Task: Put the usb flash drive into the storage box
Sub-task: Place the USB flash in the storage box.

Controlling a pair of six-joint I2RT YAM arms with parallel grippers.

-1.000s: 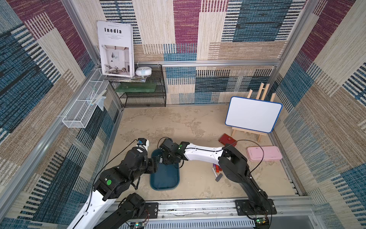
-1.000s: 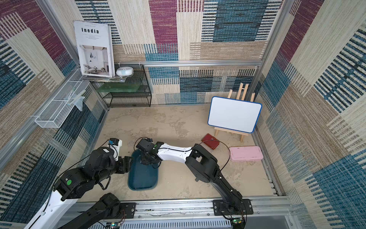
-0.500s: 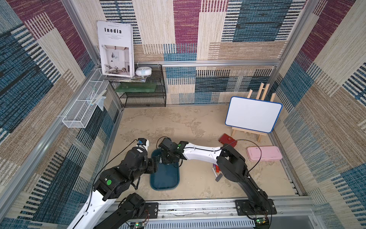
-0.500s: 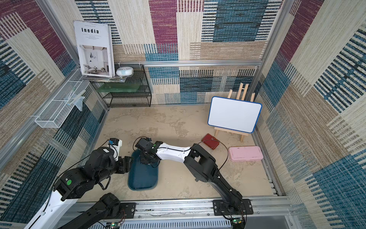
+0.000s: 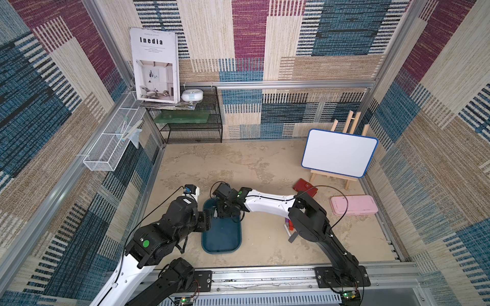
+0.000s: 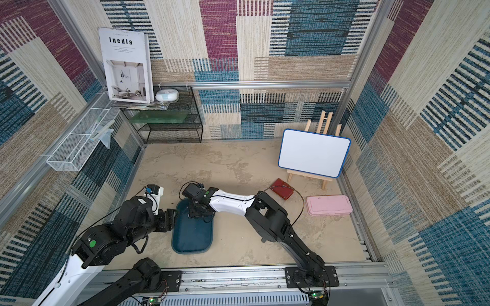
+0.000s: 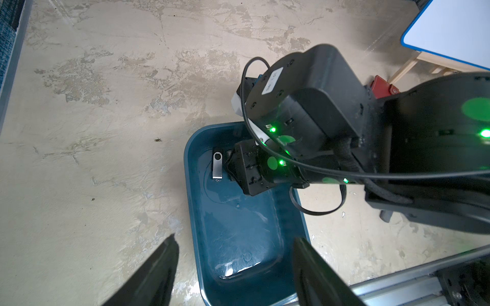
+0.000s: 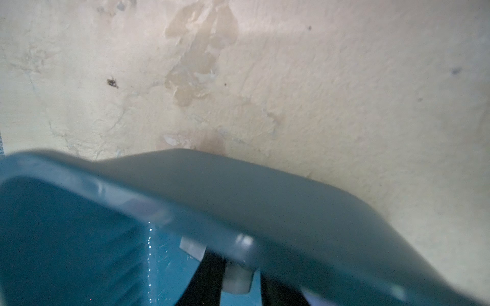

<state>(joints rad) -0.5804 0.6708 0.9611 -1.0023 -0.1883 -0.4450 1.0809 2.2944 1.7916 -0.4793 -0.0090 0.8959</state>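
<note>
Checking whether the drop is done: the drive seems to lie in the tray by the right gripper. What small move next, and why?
Probably open the right gripper wider and lift it straight up. The drive lies flat on the tray floor at its fingertips, inside the rim; whether the jaws have let go I cannot tell.

storage box (image 7: 238, 238): glossy plastic | usb flash drive (image 7: 217, 166): brushed metal | table (image 7: 92, 106): matt, rough

right end effector (image 8: 238, 282): blurred, cut off, grip unclear
box (image 8: 238, 201) rim: blurred
bits (image 5: 290, 227) by right arm: half hidden, too small
</note>
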